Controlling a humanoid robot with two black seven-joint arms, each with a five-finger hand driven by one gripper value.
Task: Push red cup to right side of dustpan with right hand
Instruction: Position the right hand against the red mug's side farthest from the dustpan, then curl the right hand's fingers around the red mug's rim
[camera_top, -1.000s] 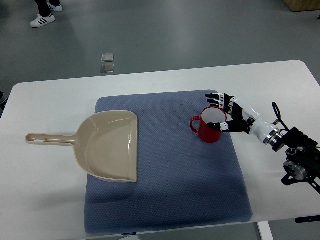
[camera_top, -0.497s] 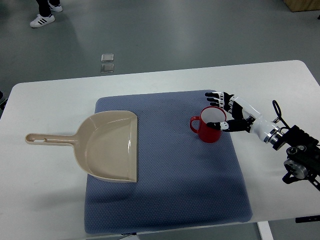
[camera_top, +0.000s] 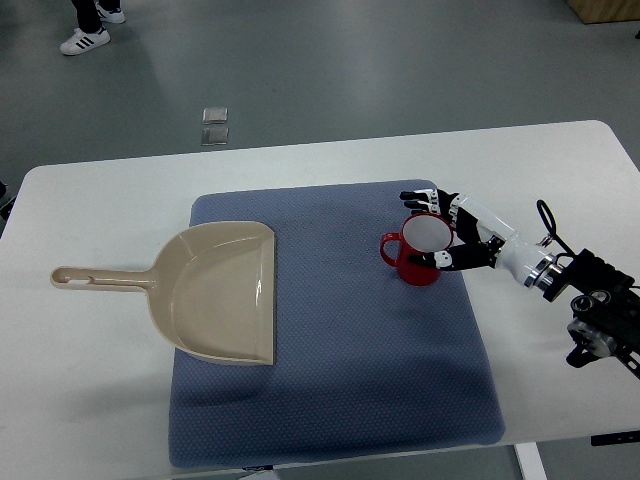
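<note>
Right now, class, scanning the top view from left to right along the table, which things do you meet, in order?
dustpan → red cup → right hand, which is at the cup's right side.

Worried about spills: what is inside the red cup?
The red ceramic cup shows a bare white interior, apparently empty. The right hand wraps its right side, fingers covering part of the rim there.
</note>
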